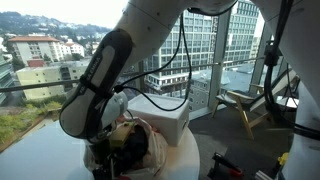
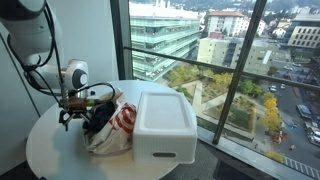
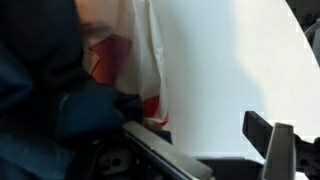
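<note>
My gripper (image 3: 208, 142) is open, its two dark fingers wide apart over the white tabletop. Its near finger lies against a white plastic bag with red print (image 3: 150, 60) that holds dark blue cloth (image 3: 60, 90). Nothing sits between the fingers. In both exterior views the gripper (image 2: 78, 103) (image 1: 115, 141) is low at the bag (image 2: 118, 122) (image 1: 150, 140), on the side away from the white foam box (image 2: 165, 125) (image 1: 165, 112). The dark cloth (image 2: 100, 120) bulges out of the bag's mouth. The arm hides part of the bag in an exterior view.
The round white table (image 2: 60, 155) stands by a large window (image 2: 230, 60). The white foam box turned upside down takes up the window side of the table. A wooden chair (image 1: 245, 105) and dark gear on the floor (image 1: 230, 165) are beyond the table.
</note>
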Action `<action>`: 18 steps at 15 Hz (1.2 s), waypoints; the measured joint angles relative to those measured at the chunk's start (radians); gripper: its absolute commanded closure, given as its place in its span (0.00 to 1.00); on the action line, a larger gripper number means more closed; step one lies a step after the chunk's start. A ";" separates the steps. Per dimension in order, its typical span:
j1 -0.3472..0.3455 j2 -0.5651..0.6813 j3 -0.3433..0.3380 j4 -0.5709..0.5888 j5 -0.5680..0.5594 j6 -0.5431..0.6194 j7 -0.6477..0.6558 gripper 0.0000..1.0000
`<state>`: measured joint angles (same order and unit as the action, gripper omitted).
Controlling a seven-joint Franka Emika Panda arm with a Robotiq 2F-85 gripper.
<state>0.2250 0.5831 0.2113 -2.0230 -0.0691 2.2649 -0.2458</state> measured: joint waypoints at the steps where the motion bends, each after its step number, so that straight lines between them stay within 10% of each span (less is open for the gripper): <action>1: 0.000 0.000 -0.007 -0.002 -0.004 0.000 0.018 0.00; 7: -0.012 0.011 -0.029 -0.009 -0.007 -0.003 0.036 0.00; 9: -0.016 0.021 -0.037 -0.008 -0.007 -0.001 0.035 0.26; 18: -0.067 0.037 -0.035 -0.003 -0.006 0.030 -0.013 0.85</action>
<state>0.1585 0.6202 0.1758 -2.0264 -0.0756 2.2953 -0.2591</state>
